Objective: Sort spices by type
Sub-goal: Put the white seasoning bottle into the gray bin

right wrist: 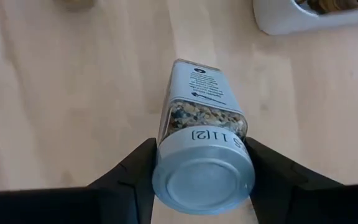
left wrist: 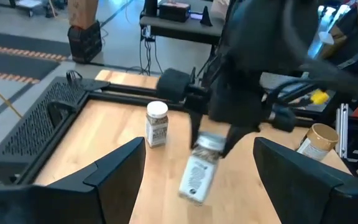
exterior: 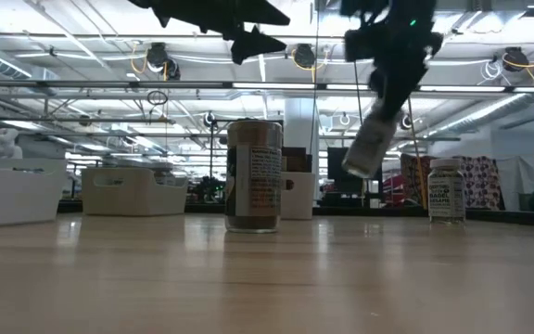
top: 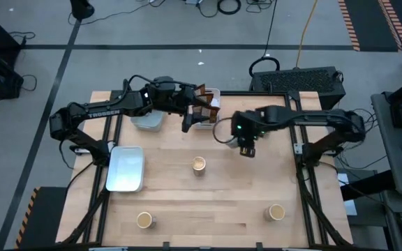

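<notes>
My right gripper is over the table's middle, shut on a white-capped spice jar with a pale label. My left gripper is open and holds nothing; it hovers beside the far-centre tray that holds dark brown packets. In the left wrist view its fingers stand wide apart and face the held jar. Another white-topped jar stands upright on the table beyond it. Three tan-topped jars stand on their bases on the near half. My right gripper pinches the jar by its white cap, one finger on each side of the cap's rim. It comes from above. The jar is lifted clear of the table and hangs tilted below the fingers, base end lowest.
A pale tray lies at the left, and a second one sits under the left arm. The near tan jar stands mid-table in the low view. Bare wood shows between the jars on the near half.
</notes>
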`<action>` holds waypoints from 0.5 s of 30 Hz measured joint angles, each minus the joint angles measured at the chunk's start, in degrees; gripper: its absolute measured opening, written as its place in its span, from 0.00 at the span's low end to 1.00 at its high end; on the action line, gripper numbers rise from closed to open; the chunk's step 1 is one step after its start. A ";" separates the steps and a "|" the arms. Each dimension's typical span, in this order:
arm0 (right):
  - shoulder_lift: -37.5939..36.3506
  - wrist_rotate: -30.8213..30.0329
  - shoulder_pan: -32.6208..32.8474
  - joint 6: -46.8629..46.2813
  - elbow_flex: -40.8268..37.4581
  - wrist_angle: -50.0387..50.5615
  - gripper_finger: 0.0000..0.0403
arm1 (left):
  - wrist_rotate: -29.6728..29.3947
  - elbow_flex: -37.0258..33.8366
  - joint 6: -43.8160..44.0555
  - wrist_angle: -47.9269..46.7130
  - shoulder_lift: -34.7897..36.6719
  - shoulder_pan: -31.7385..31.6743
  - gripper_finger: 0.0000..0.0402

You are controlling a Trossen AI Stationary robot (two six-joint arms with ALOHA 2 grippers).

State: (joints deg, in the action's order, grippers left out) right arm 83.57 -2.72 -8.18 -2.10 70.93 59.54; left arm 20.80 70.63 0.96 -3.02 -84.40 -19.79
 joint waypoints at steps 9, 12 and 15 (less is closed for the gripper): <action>14.68 -0.29 -5.61 13.81 8.04 3.93 0.43 | -0.11 -0.02 3.25 -1.12 0.00 0.09 0.75; 18.24 -0.22 -6.14 16.40 11.29 4.59 0.43 | -0.11 -0.02 3.29 -1.32 0.00 0.21 0.75; 20.76 -0.21 -6.17 19.20 13.09 5.28 0.44 | -0.14 -0.02 3.33 -2.71 0.00 0.37 0.75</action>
State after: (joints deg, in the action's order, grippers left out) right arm 104.33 -2.93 -14.35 17.10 84.02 64.81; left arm 20.67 70.61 4.29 -5.73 -84.40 -19.42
